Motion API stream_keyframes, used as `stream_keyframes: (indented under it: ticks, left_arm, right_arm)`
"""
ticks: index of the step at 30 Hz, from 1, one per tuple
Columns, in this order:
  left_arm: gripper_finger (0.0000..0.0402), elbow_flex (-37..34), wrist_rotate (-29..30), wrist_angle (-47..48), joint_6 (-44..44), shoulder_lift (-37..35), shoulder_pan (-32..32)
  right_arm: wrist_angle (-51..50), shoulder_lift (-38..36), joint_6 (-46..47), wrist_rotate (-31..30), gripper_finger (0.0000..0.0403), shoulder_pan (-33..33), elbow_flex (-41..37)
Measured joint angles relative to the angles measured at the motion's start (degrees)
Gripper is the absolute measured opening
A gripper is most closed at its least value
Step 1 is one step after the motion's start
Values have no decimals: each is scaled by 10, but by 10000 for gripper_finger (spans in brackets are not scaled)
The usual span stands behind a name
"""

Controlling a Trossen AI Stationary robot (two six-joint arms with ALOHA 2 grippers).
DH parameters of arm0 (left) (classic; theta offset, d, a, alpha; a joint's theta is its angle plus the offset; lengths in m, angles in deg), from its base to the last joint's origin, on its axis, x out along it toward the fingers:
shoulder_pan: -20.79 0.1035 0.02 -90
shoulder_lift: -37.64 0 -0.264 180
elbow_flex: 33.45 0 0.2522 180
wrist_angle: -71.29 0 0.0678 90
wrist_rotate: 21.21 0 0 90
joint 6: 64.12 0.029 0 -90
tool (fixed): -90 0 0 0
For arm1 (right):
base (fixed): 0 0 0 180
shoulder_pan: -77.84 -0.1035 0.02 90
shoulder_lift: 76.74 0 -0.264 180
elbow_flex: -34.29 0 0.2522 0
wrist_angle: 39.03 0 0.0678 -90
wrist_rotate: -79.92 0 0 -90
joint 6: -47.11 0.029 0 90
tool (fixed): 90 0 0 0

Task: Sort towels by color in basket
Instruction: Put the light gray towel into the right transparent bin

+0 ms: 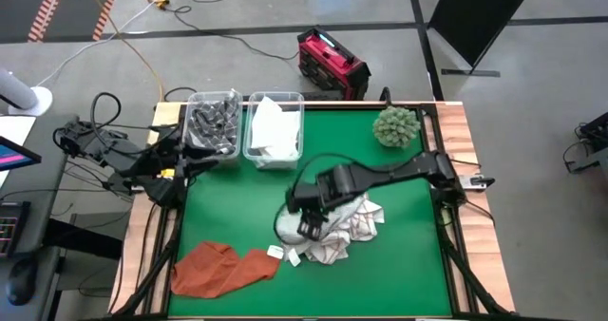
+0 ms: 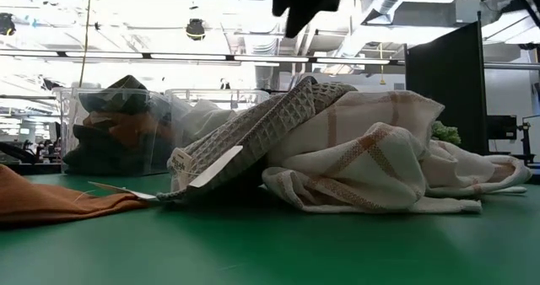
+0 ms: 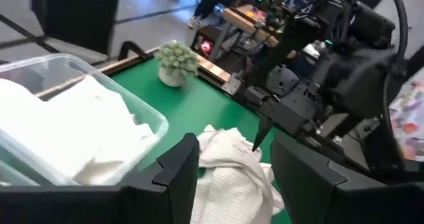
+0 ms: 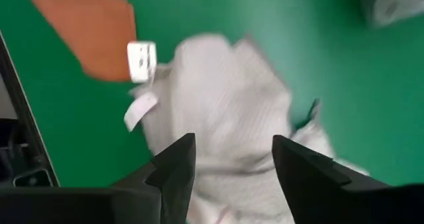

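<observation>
Counting two clear bins (image 1: pixel 211 101), one of dark grey towels (image 1: pixel 215 123) and one of white towels (image 1: pixel 274 129), we see our right gripper (image 1: pixel 309 228), fingers apart and empty, above the checked pile (image 1: pixel 351 228) beside one rust-orange towel (image 1: pixel 220 267) on the table (image 1: pixel 399 273), while our left gripper (image 1: pixel 195 162) waits, fingers apart, by the bins.

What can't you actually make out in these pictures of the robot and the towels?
- Low view: the heaped towels fill the middle and hide the table behind them; the right hand is cut off by the top edge.
- Low view: the cloths in the left bin blur together behind its cloudy wall, so they cannot be counted.
- Right wrist view: the pale towel is blurred; its weave and tag are unreadable.
- High view: the right arm covers part of the pile.
</observation>
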Motion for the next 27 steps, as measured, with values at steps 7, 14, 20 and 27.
stream_keyframes:
  ticks: [7, 14, 20, 27]
  left_arm:
    - [176, 0, -34, -2, 3, 0, 0]
    - [176, 0, -35, 2, 8, 0, 0]
    - [176, 0, -42, 3, 18, 0, 0]
    - [176, 0, -50, 30, 15, 0, 0]
  right_arm:
    - [-72, -15, 57, -2, 221, -26, -11]
    - [-78, -20, 2, 29, 221, -53, -41]
    - [8, -22, -36, 44, 221, -37, -134]
    - [129, -19, -66, 52, 210, -33, -239]
